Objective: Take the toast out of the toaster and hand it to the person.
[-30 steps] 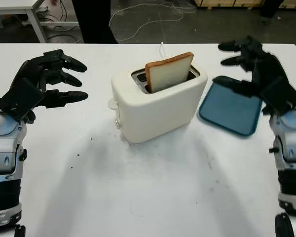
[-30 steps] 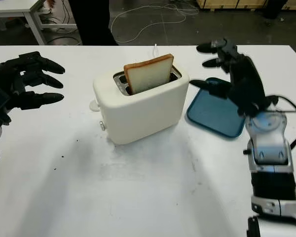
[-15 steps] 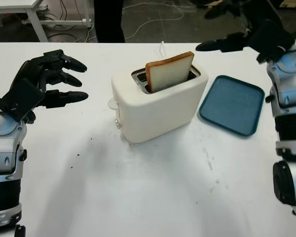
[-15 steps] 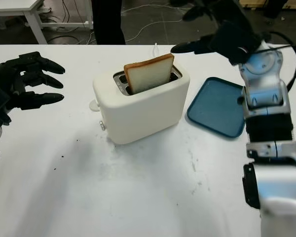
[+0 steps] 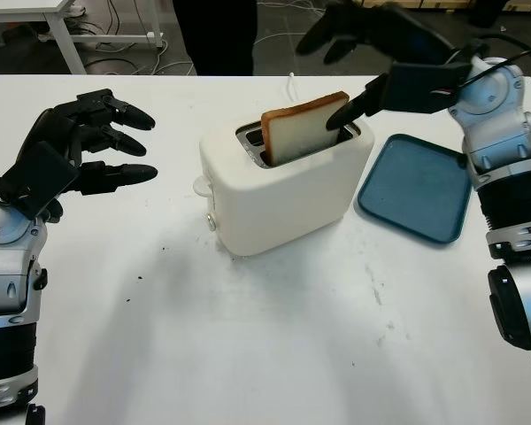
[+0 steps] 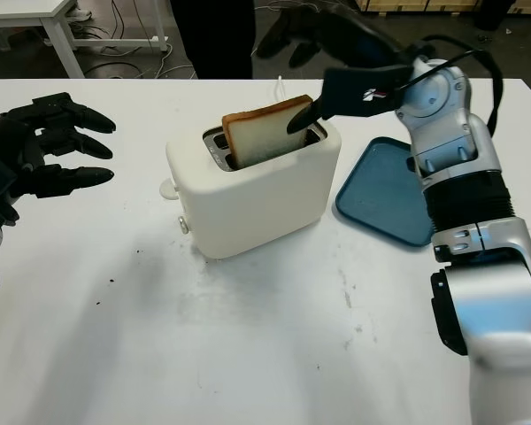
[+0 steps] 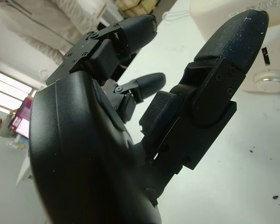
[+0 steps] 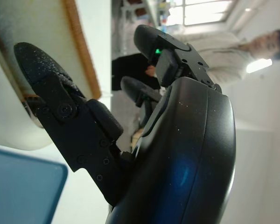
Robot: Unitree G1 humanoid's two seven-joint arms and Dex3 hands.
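Inside toaster (image 5: 283, 190), toast (image 5: 303, 128) half-hidden

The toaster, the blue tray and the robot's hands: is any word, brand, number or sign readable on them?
None is readable.
Right hand: a small white mark on its black shell, too small to read.
Toaster: faint lettering, not readable.
Blue tray: no text visible.

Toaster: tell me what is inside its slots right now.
One slice of toast stands tilted in the toaster, its upper half sticking out. The right hand, open, is at its edge. Its lower part and the slot interiors are hidden.
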